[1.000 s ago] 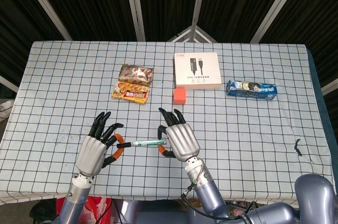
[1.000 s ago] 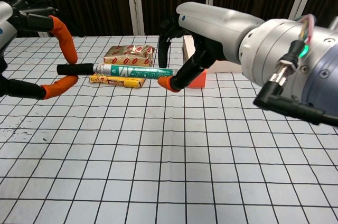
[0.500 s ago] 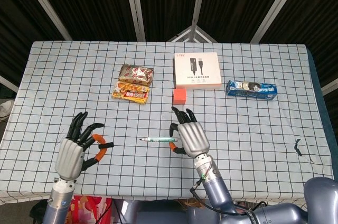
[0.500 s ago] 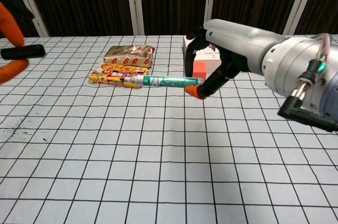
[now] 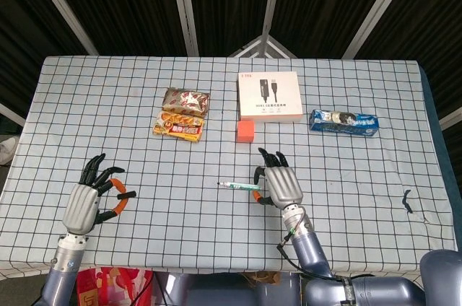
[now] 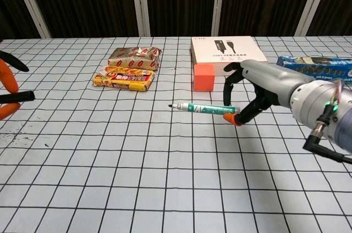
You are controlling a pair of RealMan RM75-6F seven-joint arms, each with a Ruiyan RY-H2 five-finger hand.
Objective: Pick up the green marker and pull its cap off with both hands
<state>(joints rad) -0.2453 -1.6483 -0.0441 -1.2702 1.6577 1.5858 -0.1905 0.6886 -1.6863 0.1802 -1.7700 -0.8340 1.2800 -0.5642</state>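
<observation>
Green marker (image 5: pixel 240 186) hangs uncapped above the checked table (image 5: pixel 361 176), and the whole play now turns on the gap between its two halves; start at the far left, where the left hand (image 5: pixel 85 202) holds the black cap (image 6: pixel 16 96) pinched between orange-tipped fingers (image 5: pixel 123 193), at roughly nine o'clock from the marker and well apart from it; in the chest view that cap pokes in from the left edge, lying near level, its open end facing three o'clock; move across the bare grid to the middle and the marker's bare tip points straight back toward nine o'clock, its long axis running nine-to-three, almost in line with the cap; at the three o'clock end the right hand (image 5: pixel 282 184) grips the barrel's tail between thumb and fingers, the other fingers spread above it; so the right hand is on the marker itself and the left is the far one, carrying only the cap; judging by this, the pull is done, cap and body fully parted; whatever comes next depends on that shared axis, since tip and cap mouth face each other across the table; up at twelve o'clock from the marker sits the orange block (image 5: pixel 246 130), with the white box (image 5: pixel 269 96) behind it and the snack packets (image 5: pixel 182 113) toward eleven, none of them in the line between the hands.
</observation>
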